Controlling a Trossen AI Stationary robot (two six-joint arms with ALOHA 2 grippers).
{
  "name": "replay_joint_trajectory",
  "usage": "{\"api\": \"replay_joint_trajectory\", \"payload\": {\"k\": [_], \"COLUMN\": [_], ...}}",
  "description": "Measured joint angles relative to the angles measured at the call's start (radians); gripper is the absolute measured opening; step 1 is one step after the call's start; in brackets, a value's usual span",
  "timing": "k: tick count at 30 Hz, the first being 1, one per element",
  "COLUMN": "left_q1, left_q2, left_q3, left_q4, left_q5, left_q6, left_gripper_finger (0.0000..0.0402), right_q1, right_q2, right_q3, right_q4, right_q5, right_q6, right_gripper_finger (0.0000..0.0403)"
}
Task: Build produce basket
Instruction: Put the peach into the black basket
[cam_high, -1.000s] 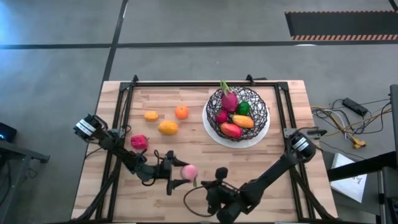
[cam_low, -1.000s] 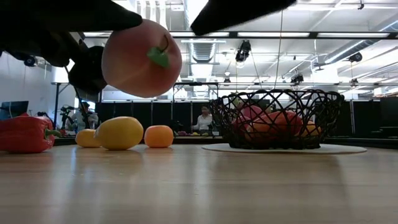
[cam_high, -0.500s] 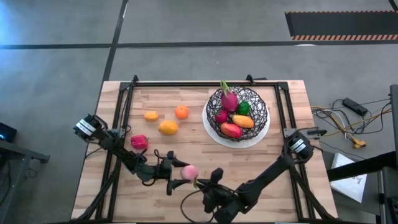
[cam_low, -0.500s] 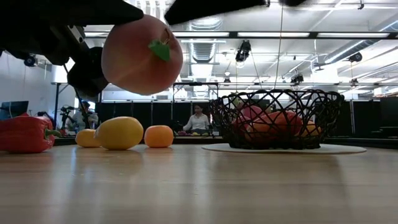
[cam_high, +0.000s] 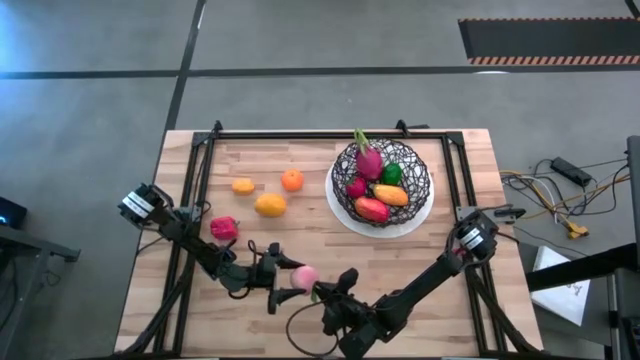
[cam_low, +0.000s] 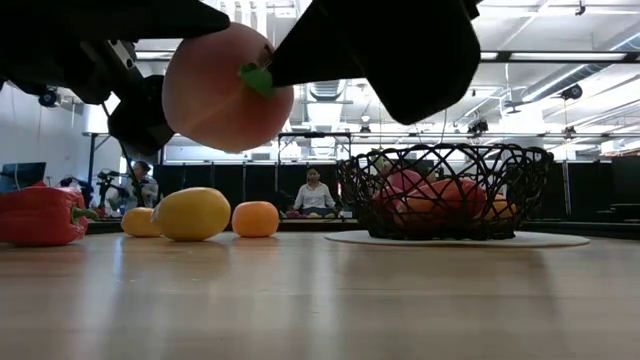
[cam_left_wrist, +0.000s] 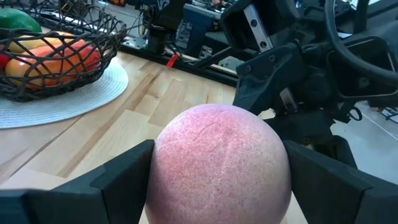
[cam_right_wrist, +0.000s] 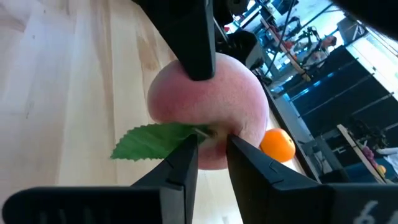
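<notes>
Left end effector (cam_high: 283, 282) is at the near edge of the counter (cam_high: 300, 225), a little left of centre, with its two dark fingers (cam_left_wrist: 106, 180) closed round the pale pink peach (cam_high: 305, 276) and holding it clear of the wood. From the low view the peach (cam_low: 228, 88) hangs well above the boards. Right beside it, the right end effector (cam_high: 330, 297) has reached in from the near right; its fingers (cam_right_wrist: 180, 165) stand only slightly apart, straddling the stem end of the peach (cam_right_wrist: 211, 109) where the green leaf (cam_right_wrist: 152, 140) sticks out. Whether they actually press on the fruit I cannot tell; they look to be just touching or about to.

To my eye this is a hand-over in mid-air: the left arm offers the fruit, the right arm takes it. The next move calls for the right fingers to close firmly on the peach before the left ones let go, or it will drop and roll.

Farther left on the counter lie the red pepper (cam_high: 224, 228), a small yellow-orange piece (cam_high: 243, 186), a yellow fruit (cam_high: 270, 205) and an orange (cam_high: 292, 180), all waiting. At the far right sits the basket (cam_high: 425, 185) on its white plate, already holding the dragon fruit (cam_high: 369, 158) and several red, green and orange pieces. The peach has well under half the counter to cross to reach it.
</notes>
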Motion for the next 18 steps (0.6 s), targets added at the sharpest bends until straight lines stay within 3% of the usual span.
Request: {"api": "replay_joint_trajectory", "payload": {"k": [11, 18], "left_q1": [-0.001, 0.0], "left_q2": [0.0, 0.0], "left_q3": [0.004, 0.005], "left_q4": [-0.005, -0.01], "left_q5": [0.006, 0.005], "left_q6": [0.0, -0.004], "left_gripper_finger": [0.0311, 0.0311], "right_q1": [-0.008, -0.014], "right_q2": [0.002, 0.002], "right_q3": [0.0, 0.0], "right_q4": [0.07, 0.068], "right_q5": [-0.048, -0.05], "right_q6": [-0.066, -0.052], "right_gripper_finger": [0.0053, 0.0012]}}
